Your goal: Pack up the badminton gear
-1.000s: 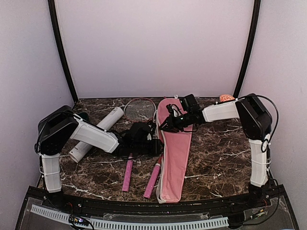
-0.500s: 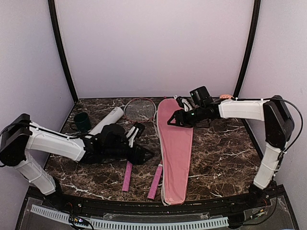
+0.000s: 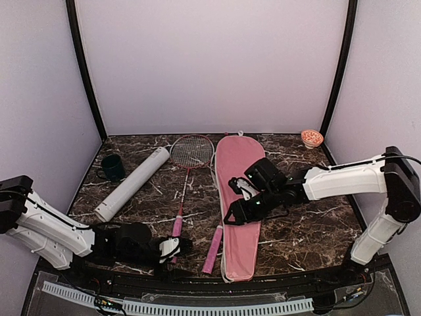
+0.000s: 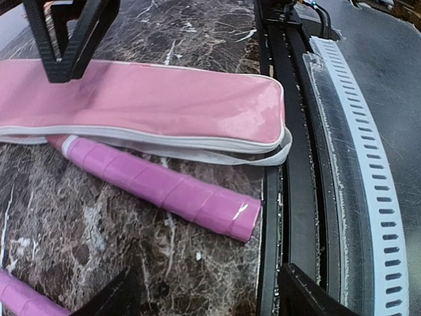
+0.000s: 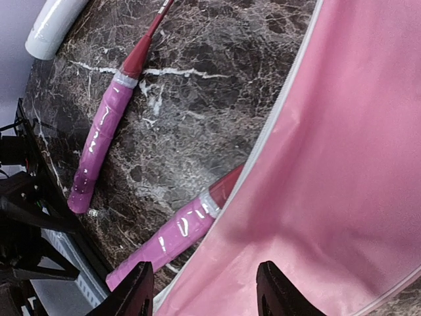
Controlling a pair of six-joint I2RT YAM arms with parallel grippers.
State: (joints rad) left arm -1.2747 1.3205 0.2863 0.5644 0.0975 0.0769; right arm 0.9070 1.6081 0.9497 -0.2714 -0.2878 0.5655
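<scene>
Rackets (image 3: 191, 151) lie flat on the tabletop (image 3: 309, 224), one bare to the left of the pink cover (image 3: 241, 178), the other showing only its grip (image 4: 161, 189) from under the cover's edge. They look light and stiff, with strings best left alone. The wrapped grips seem round and tacky, the soundest place to pinch. The cover looks like limp, slick cloth. The left tool (image 3: 172, 247), spread, sits by the bare racket's grip end. The right tool (image 3: 238, 209), also spread, hovers over the cover.

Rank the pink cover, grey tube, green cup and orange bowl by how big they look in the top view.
pink cover
grey tube
green cup
orange bowl
The last two look nearly alike.
</scene>
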